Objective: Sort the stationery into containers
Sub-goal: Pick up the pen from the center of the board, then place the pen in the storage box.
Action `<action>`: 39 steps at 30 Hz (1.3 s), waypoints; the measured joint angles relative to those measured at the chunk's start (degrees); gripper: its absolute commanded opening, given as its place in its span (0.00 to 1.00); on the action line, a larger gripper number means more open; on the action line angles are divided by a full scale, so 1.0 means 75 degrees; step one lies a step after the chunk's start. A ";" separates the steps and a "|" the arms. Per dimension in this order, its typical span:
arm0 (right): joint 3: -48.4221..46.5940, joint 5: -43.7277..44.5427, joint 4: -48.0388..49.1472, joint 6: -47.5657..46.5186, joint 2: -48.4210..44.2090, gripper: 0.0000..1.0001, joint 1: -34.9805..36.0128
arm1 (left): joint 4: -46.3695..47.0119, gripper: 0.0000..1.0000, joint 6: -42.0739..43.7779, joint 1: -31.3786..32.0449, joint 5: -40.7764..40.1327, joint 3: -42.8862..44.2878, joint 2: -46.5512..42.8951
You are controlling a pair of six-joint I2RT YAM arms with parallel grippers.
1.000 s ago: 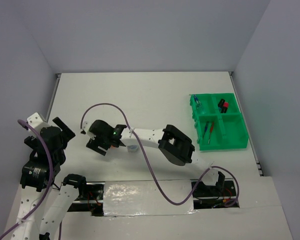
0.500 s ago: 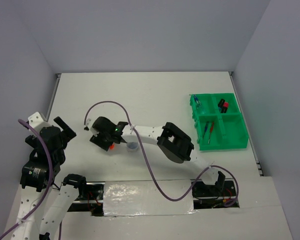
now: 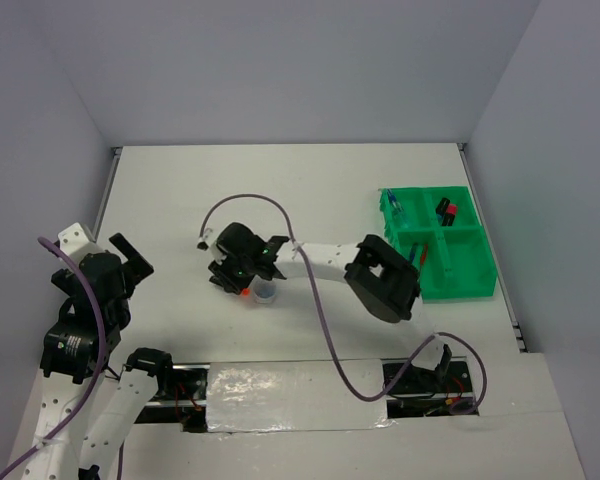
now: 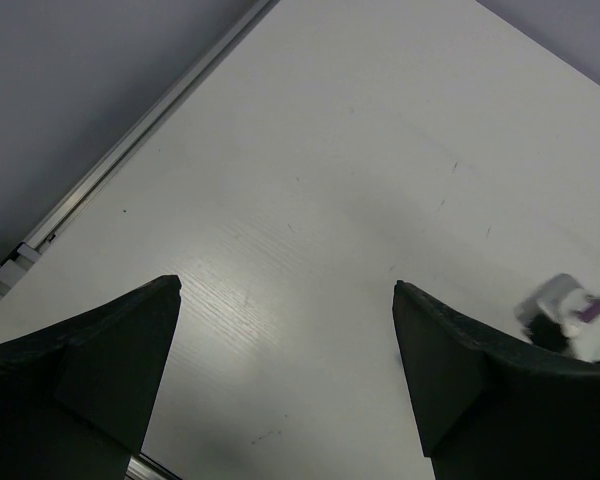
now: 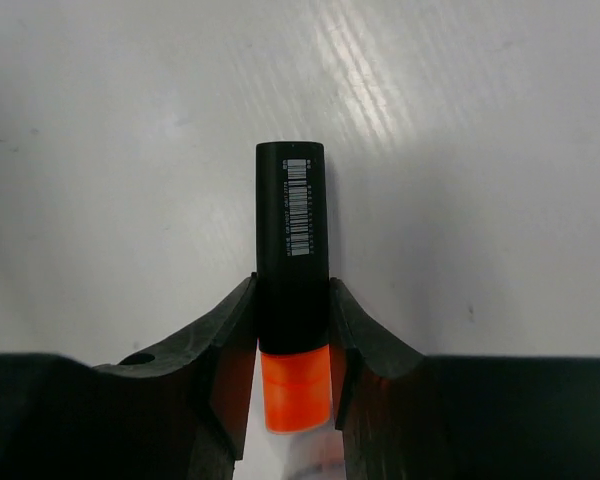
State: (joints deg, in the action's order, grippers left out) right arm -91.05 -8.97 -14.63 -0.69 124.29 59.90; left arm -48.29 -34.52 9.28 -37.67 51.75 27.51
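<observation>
The right jaws are pinching the orange-capped black highlighter [image 5: 291, 220] near its cap, left of centre in the overhead view, just beside the round clear jar [image 3: 265, 294]. The left jaws are standing spread wide above the bench [image 4: 360, 150].

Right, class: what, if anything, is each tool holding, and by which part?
The right tool grips the orange-capped highlighter by its black barrel, right next to the cap. The left tool stands open, holding nothing.
</observation>
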 measured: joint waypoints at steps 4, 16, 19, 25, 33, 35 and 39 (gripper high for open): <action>0.1046 -0.0015 0.0516 0.0522 -0.1472 0.00 -0.0455 | 0.0029 0.99 0.0003 0.0000 0.0023 0.0000 -0.0003; 0.1160 0.2984 0.0781 0.0533 -0.3695 0.00 -0.4220 | 0.0052 0.99 0.0012 0.0047 0.0073 0.0000 -0.0099; 0.1303 0.3555 0.0117 0.0571 -0.3692 0.00 -0.4992 | 0.0064 0.99 0.0023 0.0061 0.0111 0.0000 -0.0099; 0.1565 0.4182 -0.0851 0.1008 -0.3780 0.00 -0.6135 | 0.0108 0.99 0.0058 0.0149 0.0213 0.0000 -0.0096; 0.2151 0.3783 -0.1040 0.1434 -0.4269 0.00 -0.6872 | 0.0114 0.99 0.0175 0.0280 0.0216 0.0000 -0.0093; 0.2218 0.3681 -0.1070 0.1492 -0.4351 0.00 -0.6939 | 0.0119 0.99 0.0175 0.0283 0.0219 0.0000 -0.0090; 0.2270 0.3424 -0.1067 0.1556 -0.4479 0.00 -0.6991 | 0.0125 0.99 0.0175 0.0283 0.0216 0.0000 -0.0085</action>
State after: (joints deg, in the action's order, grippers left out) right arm -74.02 16.71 -22.63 10.98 90.70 7.46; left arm -47.35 -33.21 11.40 -36.05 51.75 26.87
